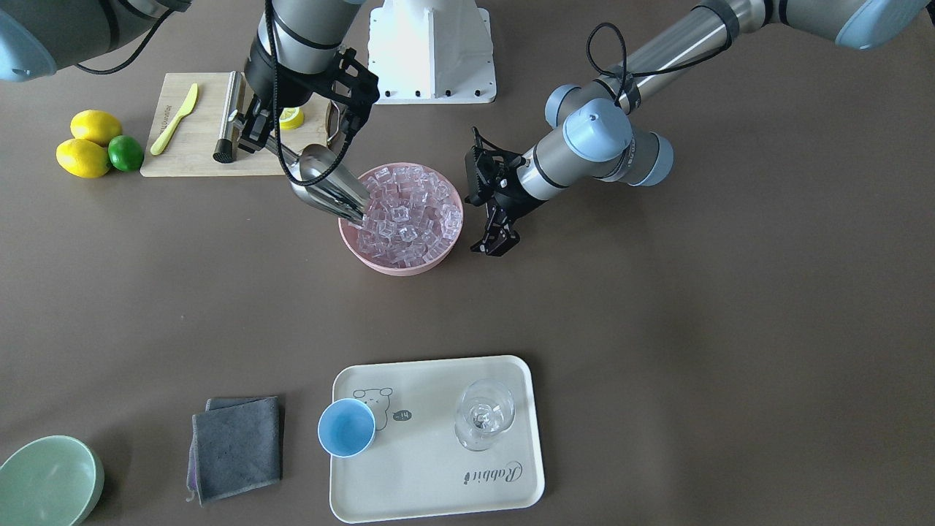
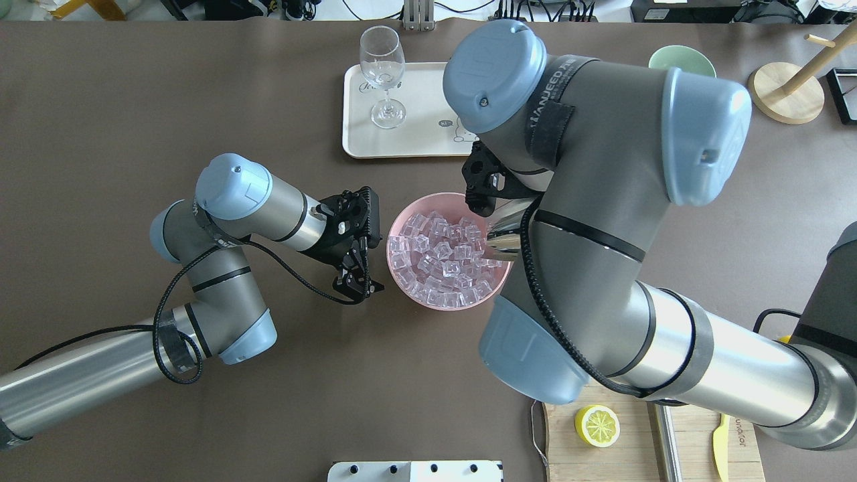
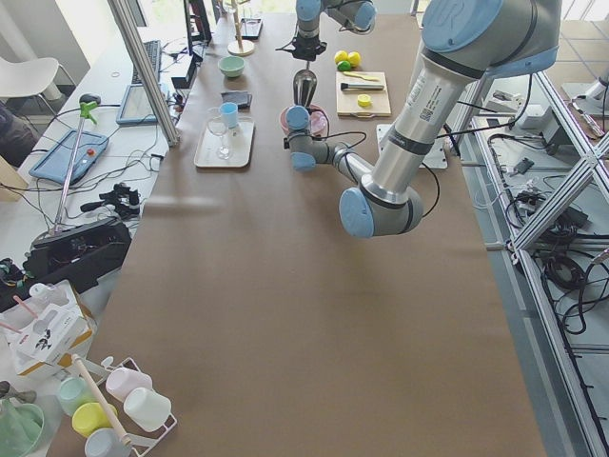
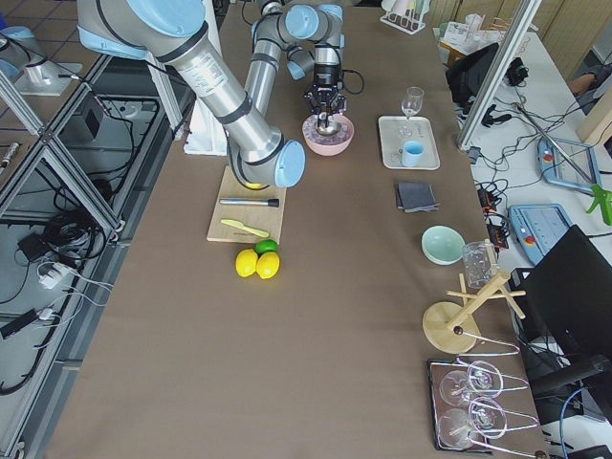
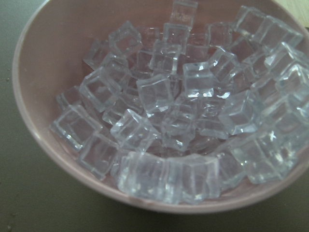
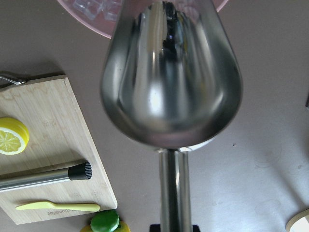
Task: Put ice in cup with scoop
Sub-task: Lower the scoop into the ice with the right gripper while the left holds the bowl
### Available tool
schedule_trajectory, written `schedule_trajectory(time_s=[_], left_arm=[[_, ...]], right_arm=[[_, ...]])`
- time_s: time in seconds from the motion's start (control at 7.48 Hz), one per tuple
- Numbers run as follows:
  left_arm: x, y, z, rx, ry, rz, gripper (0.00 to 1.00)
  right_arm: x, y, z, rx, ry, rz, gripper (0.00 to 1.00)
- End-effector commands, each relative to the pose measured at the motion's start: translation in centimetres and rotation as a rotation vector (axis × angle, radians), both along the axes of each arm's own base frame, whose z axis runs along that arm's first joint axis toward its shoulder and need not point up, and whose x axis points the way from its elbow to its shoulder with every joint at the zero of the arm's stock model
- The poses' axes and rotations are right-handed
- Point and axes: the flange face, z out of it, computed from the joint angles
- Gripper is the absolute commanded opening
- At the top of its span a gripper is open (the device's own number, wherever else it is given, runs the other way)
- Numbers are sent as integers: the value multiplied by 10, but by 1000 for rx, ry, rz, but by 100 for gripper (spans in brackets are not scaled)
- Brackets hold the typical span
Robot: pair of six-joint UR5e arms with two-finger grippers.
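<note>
The ice (image 1: 409,215) sits heaped in the pink bowl (image 1: 398,264), and the scoop (image 1: 329,186) has its mouth still above the cubes at the rim. A hard push could slide the bowl or flick cubes over the edge. The cup (image 1: 347,428) waits well apart on the tray (image 1: 438,497), so a heaped load may spill in transit. The right gripper (image 1: 266,142) is clamped on the handle, wrist tilted steeply down. The left gripper (image 1: 497,245) hangs just beside the bowl, and its jaws are wide open

scoop (image 1: 329,186) tip above ice (image 1: 409,215), cup (image 1: 347,428) empty
</note>
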Motion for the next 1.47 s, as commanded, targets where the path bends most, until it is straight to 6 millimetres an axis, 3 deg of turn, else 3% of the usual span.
schedule_trajectory(time_s=[0.0, 0.53, 1.07, 1.34], left_arm=[[3, 2, -5, 7, 5, 3, 98], [11, 4, -22, 19, 20, 1, 98], [11, 5, -16, 15, 14, 1, 98], [11, 5, -13, 14, 11, 1, 98]], right_arm=[[-45, 5, -8, 19, 98, -53, 0], [-75, 6, 10, 44, 184, -86, 0], [-94, -4, 11, 53, 182, -85, 0], [-102, -8, 21, 79, 132, -71, 0]])
